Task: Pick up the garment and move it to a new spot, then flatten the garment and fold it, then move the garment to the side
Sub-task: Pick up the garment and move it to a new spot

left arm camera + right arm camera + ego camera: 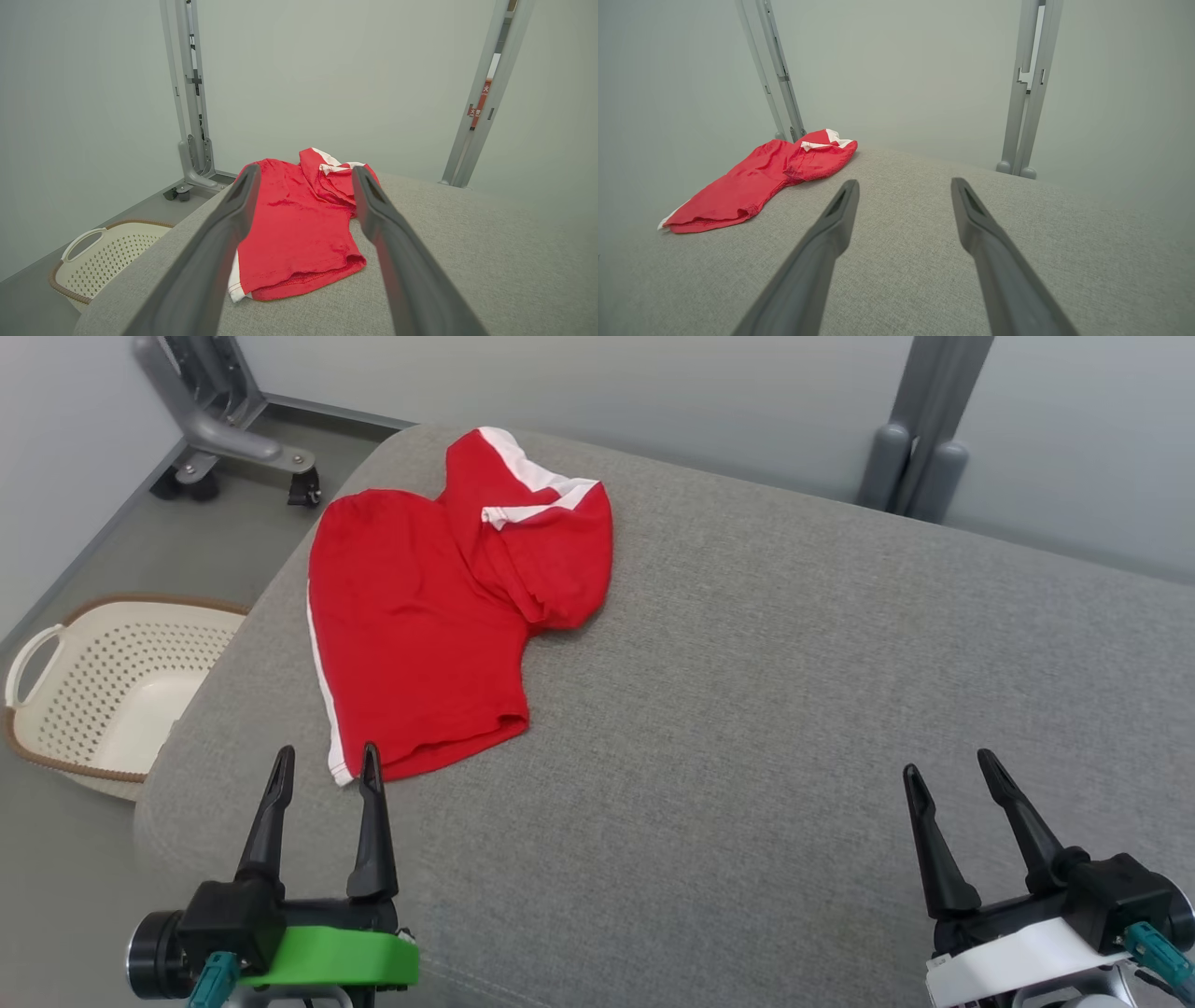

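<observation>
The red garment lies rumpled, one side folded over, at the far left of the grey cushion — not yet picked up. The left gripper hovers spread at its near hem, best placed to take it; the right gripper waits well apart, also spread and empty. A basket stands on the floor to the left.

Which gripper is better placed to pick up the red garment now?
Left. The left gripper hangs open just before the red garment; the right gripper, also open, is across the grey cushion.
</observation>
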